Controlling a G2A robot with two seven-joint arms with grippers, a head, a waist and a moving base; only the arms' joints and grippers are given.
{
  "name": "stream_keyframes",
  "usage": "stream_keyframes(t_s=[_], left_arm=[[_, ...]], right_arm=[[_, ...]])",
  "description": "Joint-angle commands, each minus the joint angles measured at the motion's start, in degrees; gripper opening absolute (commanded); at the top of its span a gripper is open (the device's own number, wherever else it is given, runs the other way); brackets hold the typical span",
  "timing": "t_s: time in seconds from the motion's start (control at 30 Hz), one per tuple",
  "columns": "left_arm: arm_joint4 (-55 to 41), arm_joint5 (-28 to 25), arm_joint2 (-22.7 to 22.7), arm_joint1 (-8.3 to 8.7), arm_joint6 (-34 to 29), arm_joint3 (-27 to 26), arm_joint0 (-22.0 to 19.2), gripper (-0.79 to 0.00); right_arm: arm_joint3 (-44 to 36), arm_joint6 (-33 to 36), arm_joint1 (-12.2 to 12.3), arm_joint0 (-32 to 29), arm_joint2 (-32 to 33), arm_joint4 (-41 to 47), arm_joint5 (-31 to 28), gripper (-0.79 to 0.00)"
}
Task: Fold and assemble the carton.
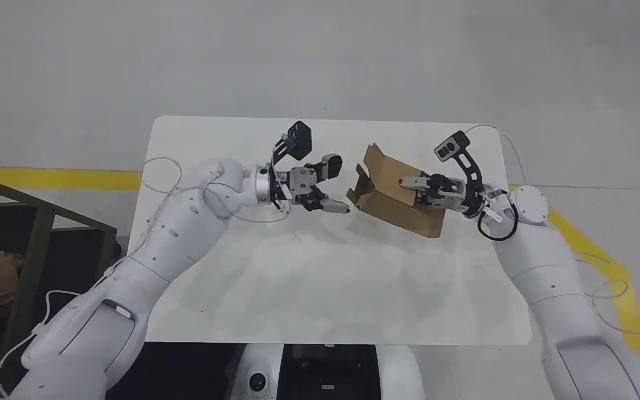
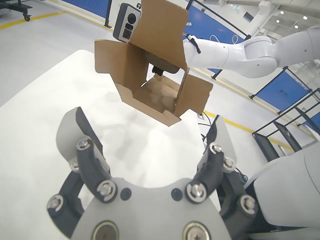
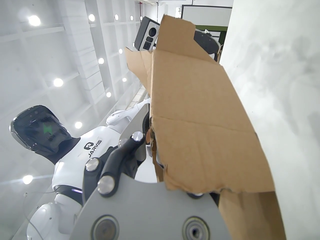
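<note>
The brown corrugated cardboard carton [image 1: 400,198] hangs tilted in the air above the far half of the white rectangular table [image 1: 250,290], touching nothing below it. It is opened into a rough tube but not yet squared. Its end flaps [image 2: 160,38] splay outward unfolded, one standing tall, one out to each side, and a notched one along the lower edge. The right gripper [image 1: 425,188] is clamped on a wall at the carton's far end, judging by how the box hangs from it. This grip appears chosen to turn the open mouth and its loose flaps toward the other arm.

The left gripper [image 1: 335,187] sits just beside that open end, level with it and apart from the cardboard, with its grey, black-padded fingers [image 2: 82,131] spread wide and holding nothing. I judge the step in hand to be tucking in the end flaps. The carton is steadied on one side so the empty hand can push them closed, and most of the assembly is left to do
</note>
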Motion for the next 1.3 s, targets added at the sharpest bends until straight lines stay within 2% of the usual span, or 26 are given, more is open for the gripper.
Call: stream_keyframes(t_s=[0.0, 0.07, 0.17, 0.33, 0.53, 0.67, 1.07, 1.17, 1.27], left_arm=[[3.7, 0.0, 1.7, 0.54, 5.5, -0.4, -0.8, 0.0], [10.3, 0.0, 2.9, 1.18, 11.6, -0.3, -1.9, 0.0], [21.1, 0.0, 5.0, 2.04, 24.1, 0.3, -2.8, 0.0], [34.9, 0.0, 9.6, 3.01, 41.7, 4.4, -5.0, 0.0], [43.3, 0.0, 15.0, 3.51, 55.6, 9.1, -8.0, 0.0], [44.0, 0.0, 19.1, 3.59, 62.1, 10.0, -9.2, 0.0], [43.6, 0.0, 19.5, 3.58, 62.2, 10.0, -9.3, 0.0], [42.6, 1.9, 19.0, 3.52, 58.8, 8.6, -8.2, 0.0], [40.6, 0.9, 18.0, 3.59, 55.6, 7.1, -7.2, 0.0]], right_arm=[[-0.4, 0.2, 0.0, -0.1, 0.0, -0.2, 0.2, -0.785], [-0.9, 0.3, 0.0, -0.2, 0.0, -0.3, 0.3, -0.785], [-1.4, 0.4, 0.1, -0.4, 0.2, -0.6, 0.4, -0.785], [-2.3, 0.5, 0.2, -0.9, 0.9, -0.9, 0.5, -0.785], [-2.7, 0.6, 0.3, -1.4, 1.2, -1.2, 0.7, -0.785], [-2.9, 0.6, 0.3, -1.4, 1.1, -1.3, 0.6, -0.785], [-3.4, -0.4, 0.3, -1.5, 1.2, -1.9, -0.3, -0.785], [-3.4, -0.4, 0.3, -1.5, 1.2, -1.9, -0.3, -0.785], [-5.8, -3.2, 0.4, -2.5, 1.1, -4.4, 0.0, -0.785]])
